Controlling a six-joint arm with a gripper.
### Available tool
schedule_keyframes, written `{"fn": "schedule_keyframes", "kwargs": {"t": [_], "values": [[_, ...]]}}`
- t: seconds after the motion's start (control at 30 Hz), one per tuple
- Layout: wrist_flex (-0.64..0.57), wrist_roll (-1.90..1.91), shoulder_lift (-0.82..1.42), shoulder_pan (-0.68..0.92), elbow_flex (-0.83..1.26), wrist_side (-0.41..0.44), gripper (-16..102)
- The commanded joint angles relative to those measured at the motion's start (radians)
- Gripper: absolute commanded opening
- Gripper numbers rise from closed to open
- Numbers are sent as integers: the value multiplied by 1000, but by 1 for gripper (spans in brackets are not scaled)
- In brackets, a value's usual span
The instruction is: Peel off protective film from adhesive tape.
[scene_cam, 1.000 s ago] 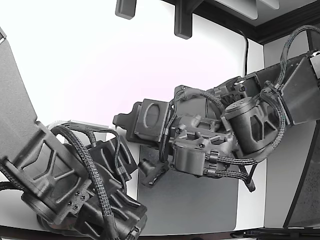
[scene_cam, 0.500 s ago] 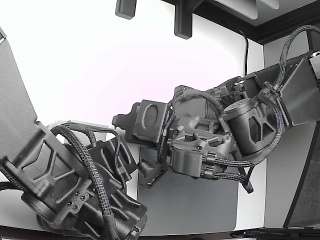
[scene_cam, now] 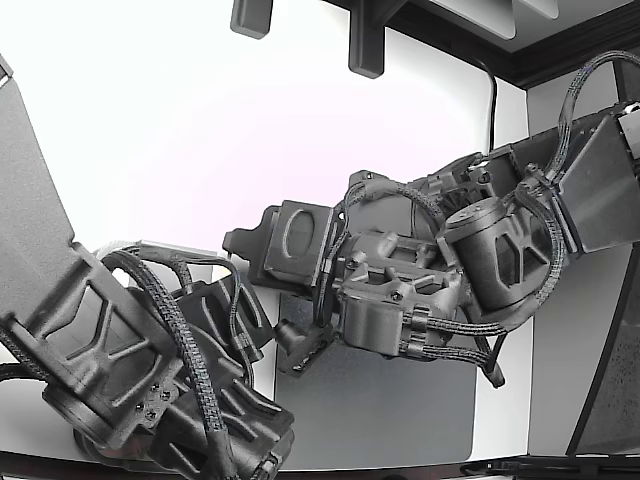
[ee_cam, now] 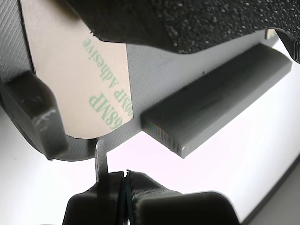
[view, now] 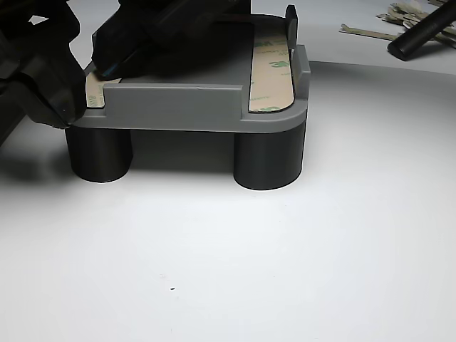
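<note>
A: Why does the part (view: 199, 107) stand on two legs (view: 269, 158) above the counter (view: 285, 271)?

B: Probably so its edge is free and a claw can reach in from the side. The tape (ee_cam: 89, 79) lies flat in a recess on top, its printed liner facing up; the other view shows a second strip (view: 272, 75) along the part's far side.

A: And the claw (ee_cam: 123, 183)?

B: In the wrist view its tips are pressed together just off the rounded corner of the tape. A thin pale tab (ee_cam: 100, 159) rises from the left one toward that corner. It looks like a thin pick or blade, though that is a judgement.

A: Why start at the corner?

B: A corner gives the least bond to break first. The ridge (ee_cam: 215, 98) beside the tape likely keeps the claw's path along the strip.

A: The scraps (view: 399, 18) at the back?

B: Possibly discarded liners; too small to tell.
</note>
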Motion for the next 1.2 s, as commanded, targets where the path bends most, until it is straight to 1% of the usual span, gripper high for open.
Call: {"fn": "schedule_keyframes", "kwargs": {"t": [0.0, 1.17], "values": [[-6, 3, 15, -6, -21, 5, -11], [8, 12, -5, -3, -44, 8, -11]]}}
